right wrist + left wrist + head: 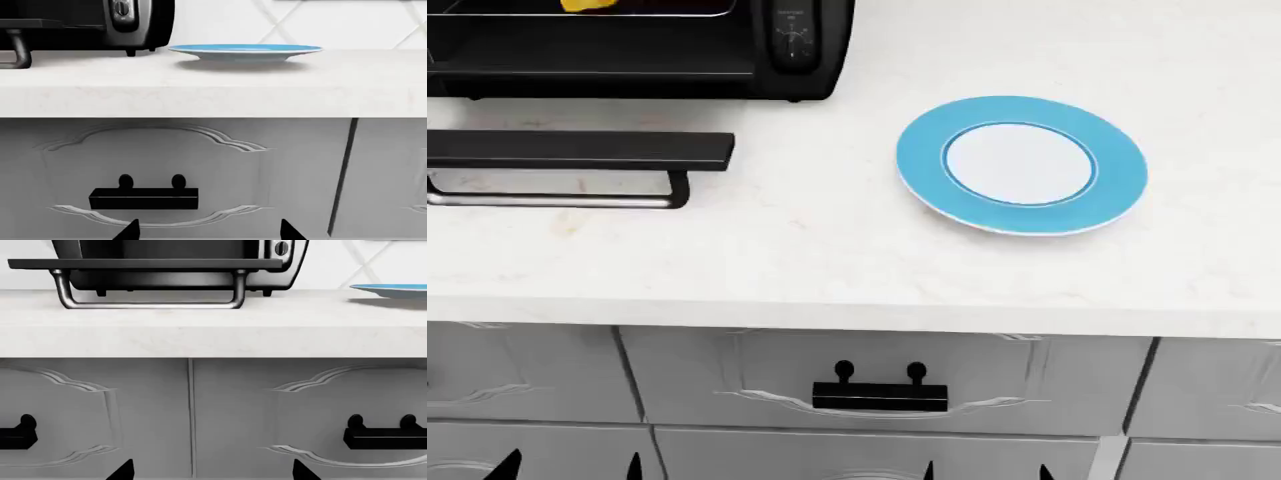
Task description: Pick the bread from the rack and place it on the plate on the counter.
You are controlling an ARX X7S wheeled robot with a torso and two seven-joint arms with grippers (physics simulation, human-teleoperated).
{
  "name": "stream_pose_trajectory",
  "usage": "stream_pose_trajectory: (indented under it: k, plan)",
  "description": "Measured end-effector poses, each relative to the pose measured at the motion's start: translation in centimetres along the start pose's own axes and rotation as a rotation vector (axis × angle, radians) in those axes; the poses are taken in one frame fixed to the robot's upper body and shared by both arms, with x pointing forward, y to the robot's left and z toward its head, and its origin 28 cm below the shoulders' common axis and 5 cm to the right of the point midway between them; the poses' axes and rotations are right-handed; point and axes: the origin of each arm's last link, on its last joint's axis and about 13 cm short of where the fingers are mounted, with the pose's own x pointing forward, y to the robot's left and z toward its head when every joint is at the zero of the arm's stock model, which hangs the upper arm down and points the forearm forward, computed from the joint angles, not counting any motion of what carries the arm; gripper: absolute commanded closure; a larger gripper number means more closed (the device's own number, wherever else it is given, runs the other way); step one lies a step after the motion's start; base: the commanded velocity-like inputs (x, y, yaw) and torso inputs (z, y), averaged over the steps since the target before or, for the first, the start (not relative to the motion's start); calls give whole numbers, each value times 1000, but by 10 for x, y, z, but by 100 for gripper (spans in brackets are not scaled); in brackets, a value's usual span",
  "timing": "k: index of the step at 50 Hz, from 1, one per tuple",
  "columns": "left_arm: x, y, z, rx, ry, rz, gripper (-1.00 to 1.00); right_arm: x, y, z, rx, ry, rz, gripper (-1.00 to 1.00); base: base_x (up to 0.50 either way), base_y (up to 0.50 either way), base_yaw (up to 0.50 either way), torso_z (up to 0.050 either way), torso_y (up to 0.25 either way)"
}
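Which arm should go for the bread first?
Probably left. The bread sits in the oven at far left, directly ahead of the left gripper; the right gripper faces the plate.

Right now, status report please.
Both grippers low before the drawers, open, empty. Bread in the open oven. Plate bare. Nothing in the way.

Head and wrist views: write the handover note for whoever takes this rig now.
Left gripper and right gripper: both open, empty, low in front of the drawers.
Bread: in the toaster oven, barely visible at the top edge of the head view; the oven's door is down.
Plate: bare, on the counter, right of the oven.
Done: nothing.
Left: reach in, grasp bread, set it on plate.
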Motion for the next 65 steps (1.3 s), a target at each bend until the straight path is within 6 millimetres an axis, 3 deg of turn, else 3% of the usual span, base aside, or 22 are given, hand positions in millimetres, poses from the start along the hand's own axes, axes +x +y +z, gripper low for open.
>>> stream_pose_trajectory:
  k: [13,28,47,56,65]
  plan:
    - [-3,0,1,20,-17,-3,-100,0,0,1,-13,3,6,-100,0,0,0,6,0]
    - [-22,-3,40,71,-115,-23,-100,-12,-3,34,-52,-71,12,-100,0,0,0,20,0]
    - [-41,3,112,132,-242,-38,-100,-22,-9,95,-114,-148,13,-100,0,0,0,50,1]
    - [-47,7,135,161,-269,-45,-100,-23,-8,129,-147,-194,21,-100,0,0,0,50,2]
    - [-51,10,148,181,-297,-44,-100,-30,-9,148,-171,-237,9,-100,0,444,0,50,2]
